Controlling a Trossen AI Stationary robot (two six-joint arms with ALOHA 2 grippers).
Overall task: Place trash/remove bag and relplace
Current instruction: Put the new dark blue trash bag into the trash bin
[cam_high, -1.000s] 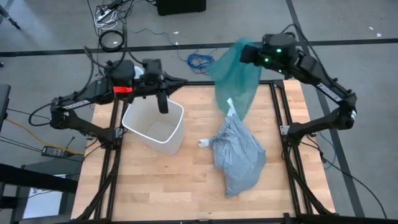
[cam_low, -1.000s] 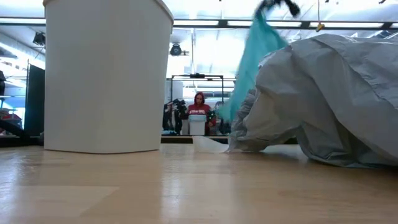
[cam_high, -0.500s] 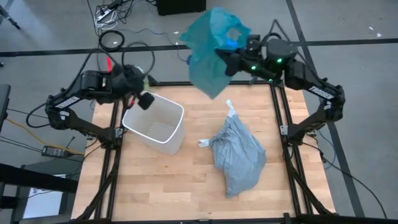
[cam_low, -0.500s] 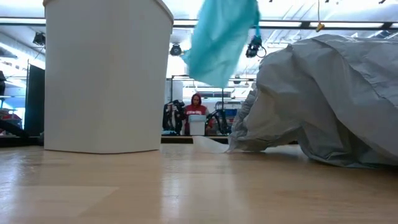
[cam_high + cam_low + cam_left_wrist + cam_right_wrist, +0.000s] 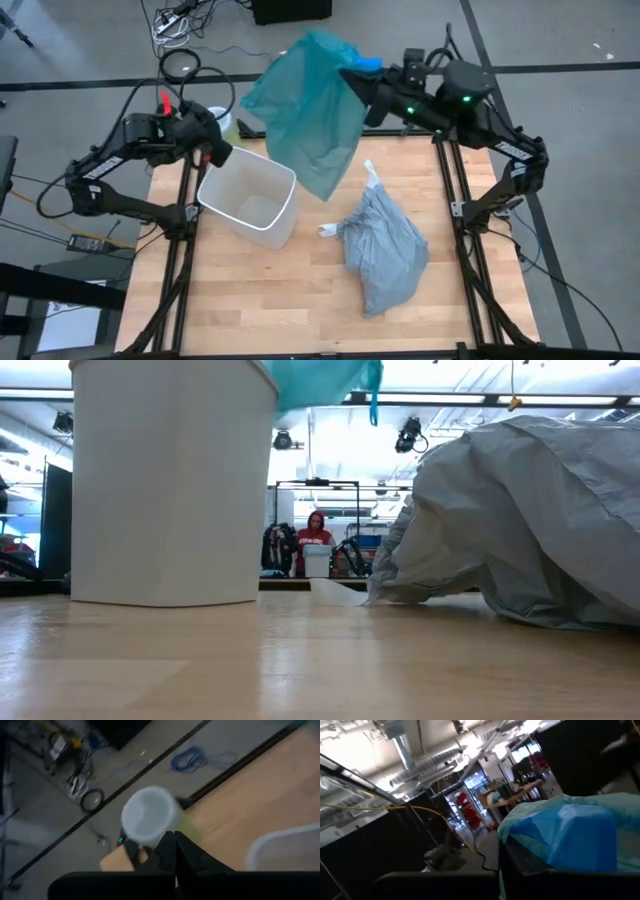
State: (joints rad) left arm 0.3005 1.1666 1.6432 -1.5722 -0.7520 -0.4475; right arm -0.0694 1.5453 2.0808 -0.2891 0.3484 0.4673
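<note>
Overhead, one white bin (image 5: 250, 200) stands open near the table's (image 5: 300, 310) left back corner, one grey bag (image 5: 385, 250), tied and full, lies right of centre, and one teal bag (image 5: 305, 105) hangs over the back edge. The right gripper (image 5: 352, 74) is clenched on the teal bag's top corner, above the back rail. The left gripper (image 5: 218, 155) is closed on nothing, just beside the bin's back-left rim. The front left of the table is bare wood, and there is a clear gap between bin and grey bag.

At table height, the bin (image 5: 170, 480) fills the left, the grey bag (image 5: 530, 520) the right, with open board between them; a strip of teal bag (image 5: 320, 380) dangles at the top. One person (image 5: 318, 525) sits far behind.

The left wrist camera shows its pinched fingers (image 5: 172, 852) above a pale roll (image 5: 150, 815) at the table's corner and the bin's rim (image 5: 280, 847).

The right wrist camera shows the teal bag (image 5: 570, 830) bunched at its fingers.
</note>
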